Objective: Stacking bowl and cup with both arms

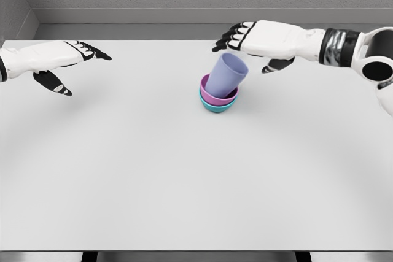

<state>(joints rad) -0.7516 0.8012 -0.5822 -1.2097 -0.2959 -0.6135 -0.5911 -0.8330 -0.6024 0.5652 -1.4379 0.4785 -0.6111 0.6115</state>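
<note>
Right robot hand (245, 36) hovers just behind the stack with fingers spread, holding nothing, and the left robot hand (67, 59) sits well off to the left, also released with fingers out flat. So both are clear of the goods. On the white surface (184, 182) there's a teal bowl (216, 107) with a pink bowl (215, 95) nested in it, and the lavender cup (226, 75) sits inside the pink one, tilted so its mouth leans up and to the right, not upright. Looks like the stacking is basically done.

What could go wrong: that cup is leaning on the rim, so if the right hand swings low on its way out, a finger could clip the cup's top and roll it out. A hard bump might also shove the whole stack sideways, since nothing is steadying it.
</note>
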